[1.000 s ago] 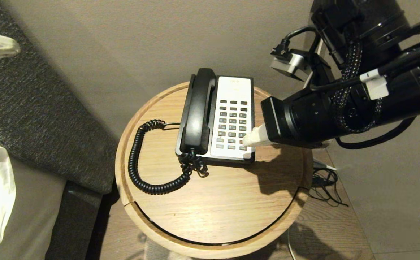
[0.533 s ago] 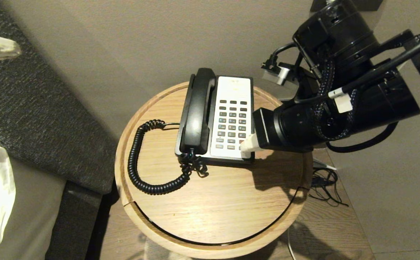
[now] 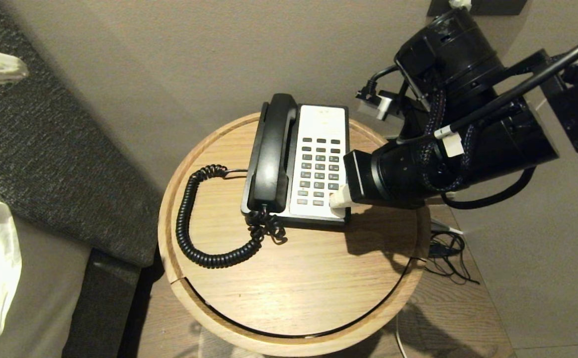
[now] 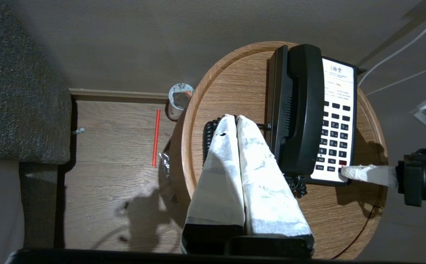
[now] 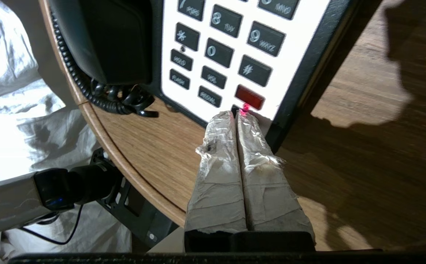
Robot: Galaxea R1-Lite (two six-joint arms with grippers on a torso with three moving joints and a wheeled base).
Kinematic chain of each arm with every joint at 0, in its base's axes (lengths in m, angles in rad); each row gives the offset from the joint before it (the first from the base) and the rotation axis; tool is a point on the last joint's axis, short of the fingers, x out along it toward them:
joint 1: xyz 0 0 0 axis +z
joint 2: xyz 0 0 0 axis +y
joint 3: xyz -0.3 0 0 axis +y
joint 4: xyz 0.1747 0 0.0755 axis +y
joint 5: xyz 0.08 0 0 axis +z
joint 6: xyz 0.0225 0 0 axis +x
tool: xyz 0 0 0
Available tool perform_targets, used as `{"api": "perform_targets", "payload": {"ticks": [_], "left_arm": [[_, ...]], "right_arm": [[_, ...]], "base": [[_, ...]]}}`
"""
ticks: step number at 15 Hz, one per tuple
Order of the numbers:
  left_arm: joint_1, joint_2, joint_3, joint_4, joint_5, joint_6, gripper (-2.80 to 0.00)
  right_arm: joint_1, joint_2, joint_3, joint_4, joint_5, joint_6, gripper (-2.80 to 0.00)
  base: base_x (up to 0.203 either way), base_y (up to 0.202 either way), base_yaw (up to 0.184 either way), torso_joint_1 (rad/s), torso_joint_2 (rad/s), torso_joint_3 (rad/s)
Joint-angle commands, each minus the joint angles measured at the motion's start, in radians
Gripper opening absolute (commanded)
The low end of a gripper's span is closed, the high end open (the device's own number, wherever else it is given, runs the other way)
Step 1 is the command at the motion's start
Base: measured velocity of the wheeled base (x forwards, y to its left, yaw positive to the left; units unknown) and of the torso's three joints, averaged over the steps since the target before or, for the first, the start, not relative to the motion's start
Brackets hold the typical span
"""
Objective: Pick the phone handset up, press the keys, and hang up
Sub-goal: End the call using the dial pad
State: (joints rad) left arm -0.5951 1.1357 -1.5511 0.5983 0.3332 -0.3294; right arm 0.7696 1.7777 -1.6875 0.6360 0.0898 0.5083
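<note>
Looking down from the head, we see our right gripper (image 3: 337, 198) reaching in from the right, its taped fingers (image 5: 234, 124) pressed together with no gap between them. The tips rest at the near right corner of the phone base (image 3: 321, 124), at the bottom-row key just below a red key (image 5: 249, 96) on the keypad (image 3: 320, 171). A small red glow shows right at the fingertips in the right wrist view.

We find the phone handset (image 3: 272, 151) lying in its cradle along the left side of the base, lengthwise, untouched. It sits across the keypad from our right gripper, near but apart, with several columns of keys between them. Its coiled cord (image 3: 194, 219) loops off the near end and curls over the round wooden table (image 3: 289, 283) toward the left edge.

Our left gripper (image 4: 236, 121) hangs off to the left of the table, fingers closed against each other and holding nothing. In its wrist view the tips overlap the cord, but are well away from it and the handset.

On the floor beside the table we see a paper cup (image 4: 179, 99) and a red straw (image 4: 156, 137).
</note>
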Motion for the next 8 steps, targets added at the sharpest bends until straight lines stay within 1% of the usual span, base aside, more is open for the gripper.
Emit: {"api": "perform_targets", "payload": {"ticks": [1,8], "left_arm": [[0.000,0.002,-0.001,0.003,0.003,-0.002,-2.80],[0.001,-0.001,0.000,0.003,0.003,-0.002,-2.80]], "right_arm": [[-0.013,0.009,0.000,-0.007,0.001,-0.003,-2.80],[-0.016,0.012,0.015,-0.018,0.001,-0.007,-2.80]], "base": [[0.000,0.000,0.000,0.000,0.00,0.000],[0.000,0.000,0.000,0.000,0.00,0.000]]}}
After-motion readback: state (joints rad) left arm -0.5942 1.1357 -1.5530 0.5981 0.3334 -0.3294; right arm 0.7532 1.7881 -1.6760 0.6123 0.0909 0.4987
